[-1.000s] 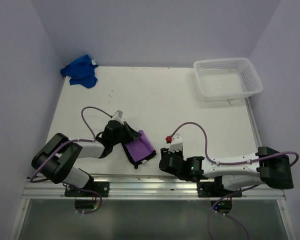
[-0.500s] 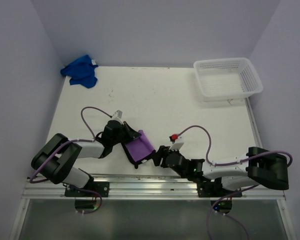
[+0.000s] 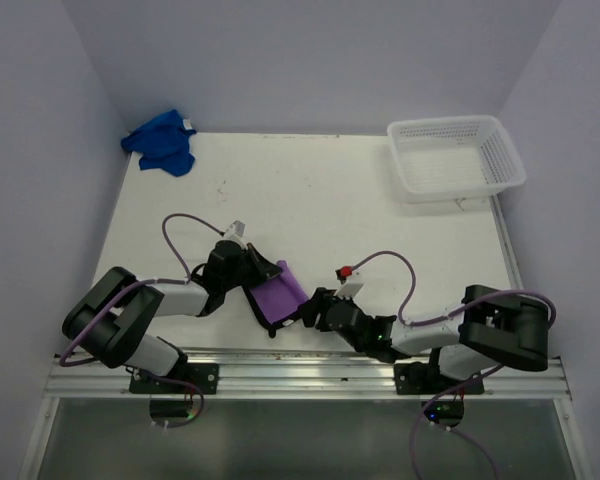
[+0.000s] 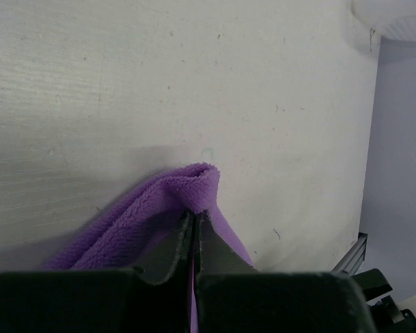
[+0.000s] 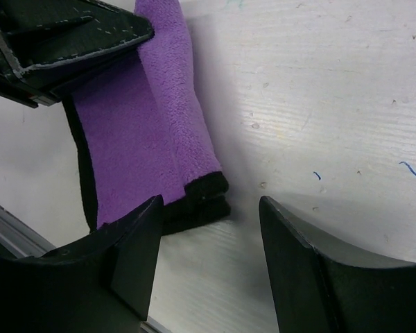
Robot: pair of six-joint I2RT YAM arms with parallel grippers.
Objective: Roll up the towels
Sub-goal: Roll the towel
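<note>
At the left tool (image 4: 194, 216): pressed together on a raised ridge of the soft purple cloth towel with the black hem (image 4: 142, 225), the fold nipped between two black fingers. At the right tool (image 5: 209, 208): held apart, gripping nothing, straddling the near black-hemmed corner of that towel, low over the white grained worktop (image 3: 330, 200). From above, both met at the purple towel close to the front edge, between the two arm bases (left on its far-left side, right at its near-right corner).

Further out: a crumpled royal-blue cloth towel (image 3: 162, 143) in the far left corner, well apart from both arms and untouched by the look of it. In the far right corner, a white plastic mesh basket (image 3: 445, 124).

Judged early in rolling the first towel: folded over on itself, not wound, no tight roll to be seen. Next, most likely, closing the right tool on the hemmed corner. Calls for coming in low and square to catch thin cloth lying flat without scraping the board, then turning both ends together for an even roll. Some risk of soft pile slipping free or the roll going lopsided.

No brand, label or readable writing anywhere. Only faint blue pen flecks (image 5: 412, 173) by the right tool, and a pale tag (image 3: 188, 125) on each towel, too small to read.
</note>
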